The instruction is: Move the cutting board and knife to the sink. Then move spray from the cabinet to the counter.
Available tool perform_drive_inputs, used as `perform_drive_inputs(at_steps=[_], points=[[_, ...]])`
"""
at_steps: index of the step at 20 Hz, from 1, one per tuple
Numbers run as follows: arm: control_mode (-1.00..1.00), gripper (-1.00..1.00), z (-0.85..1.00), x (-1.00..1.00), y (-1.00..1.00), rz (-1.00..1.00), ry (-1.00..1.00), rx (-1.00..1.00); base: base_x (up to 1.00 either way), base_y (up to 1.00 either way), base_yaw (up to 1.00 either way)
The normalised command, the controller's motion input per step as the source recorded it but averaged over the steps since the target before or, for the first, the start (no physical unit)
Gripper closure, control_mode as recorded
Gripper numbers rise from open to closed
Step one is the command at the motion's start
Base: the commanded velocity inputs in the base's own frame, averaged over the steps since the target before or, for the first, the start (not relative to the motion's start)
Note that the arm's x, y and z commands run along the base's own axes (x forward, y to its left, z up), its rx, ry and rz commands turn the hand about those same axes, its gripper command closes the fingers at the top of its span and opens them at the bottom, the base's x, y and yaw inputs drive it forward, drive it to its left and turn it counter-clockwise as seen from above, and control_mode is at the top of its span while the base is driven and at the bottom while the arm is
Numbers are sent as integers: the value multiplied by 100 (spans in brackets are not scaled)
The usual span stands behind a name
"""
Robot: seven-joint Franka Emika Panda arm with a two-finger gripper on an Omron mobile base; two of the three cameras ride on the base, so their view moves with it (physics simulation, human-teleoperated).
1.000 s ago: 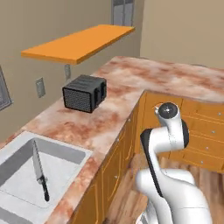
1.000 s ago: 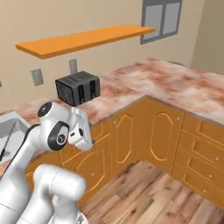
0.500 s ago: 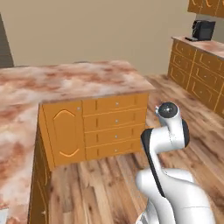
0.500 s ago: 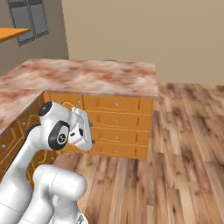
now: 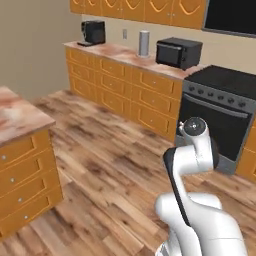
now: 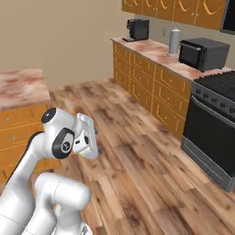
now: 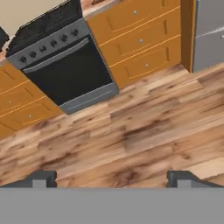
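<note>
Since the earlier frames the base had swung from the sink toward the black stove with its dark glass oven door (image 5: 212,112), so the empty, spread-wide two-finger gripper (image 7: 113,177) was best kept tucked while heading for the orange wooden wall cabinets (image 5: 150,7) above that stove.

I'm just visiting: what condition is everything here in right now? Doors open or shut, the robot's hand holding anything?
gripper: open, holding nothing, aimed at the wooden floor.
oven door: shut.
drawers: all shut.
wall cabinets: doors shut.
microwave: door shut, on the counter.
coffee machine: upright on the counter.
</note>
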Motion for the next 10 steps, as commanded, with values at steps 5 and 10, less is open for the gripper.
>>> perform_drive_inputs(at_steps=[5, 10], points=[[100, -100, 0, 0, 0, 0, 0, 0, 82, -64, -72], [100, -100, 0, 0, 0, 0, 0, 0, 84, -58, -73]])
